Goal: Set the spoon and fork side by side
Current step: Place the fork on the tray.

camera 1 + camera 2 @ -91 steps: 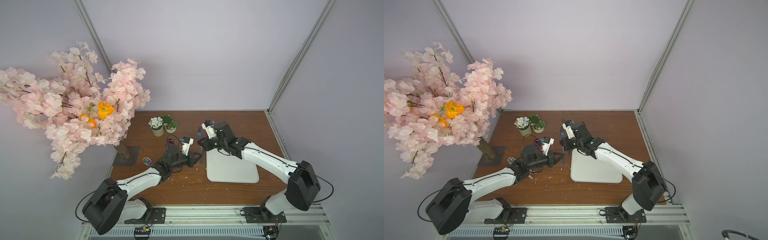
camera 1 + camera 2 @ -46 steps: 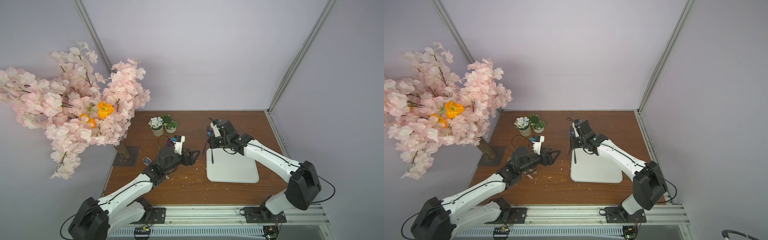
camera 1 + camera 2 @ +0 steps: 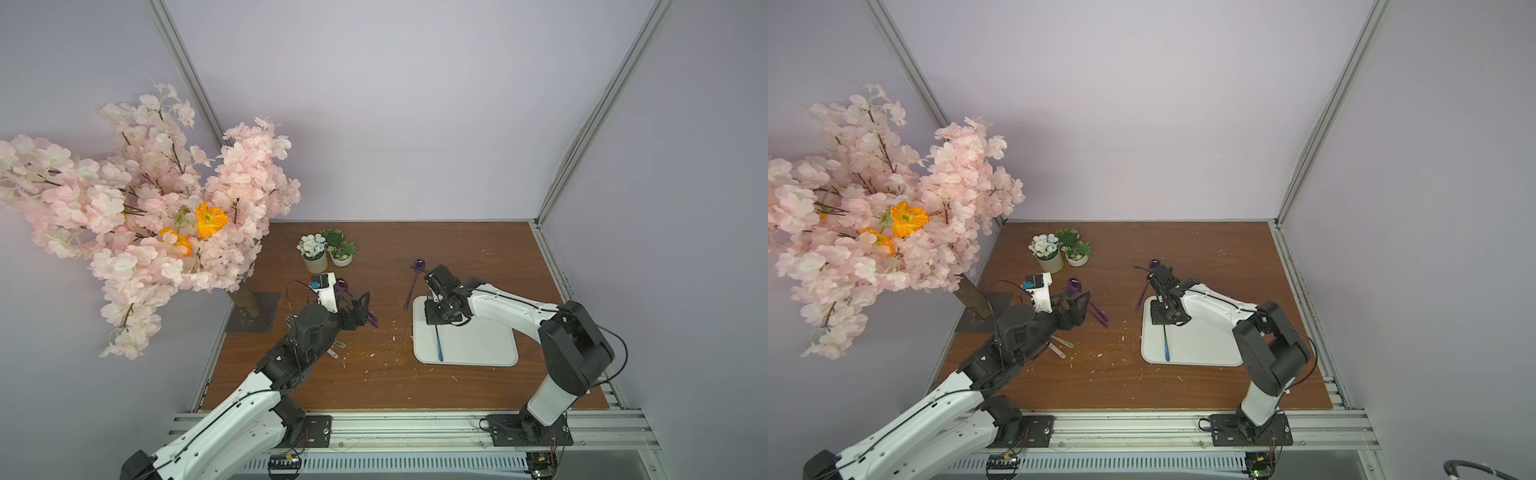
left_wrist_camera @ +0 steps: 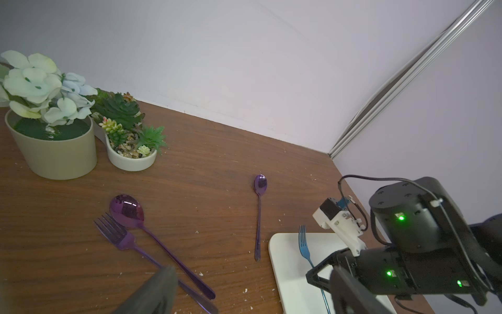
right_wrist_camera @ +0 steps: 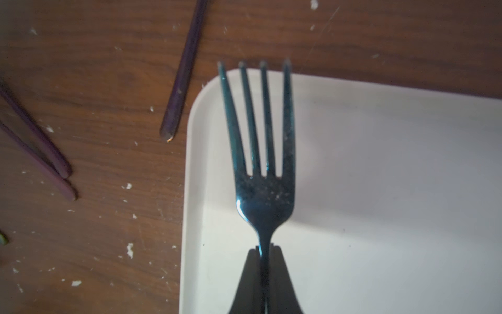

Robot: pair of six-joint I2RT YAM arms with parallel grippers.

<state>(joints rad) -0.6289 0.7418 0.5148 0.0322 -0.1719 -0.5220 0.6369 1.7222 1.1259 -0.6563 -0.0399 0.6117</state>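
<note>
Blue fork (image 5: 264,190) hangs just above the white tray (image 5: 380,190), its neck pinched in the shut right gripper (image 5: 264,252). No spoon joins it yet: the small purple spoon (image 4: 259,217) sits just off the tray. The left gripper (image 3: 359,306) hangs wide open and empty.

We are holding our left jaws spread wide high above the table where the purple spoon (image 3: 1074,286) and purple fork (image 3: 1103,322) lie. Our right jaws are hovering over the white tray (image 3: 1208,345), the blue fork (image 3: 1166,347) sticking out beneath them.
</note>
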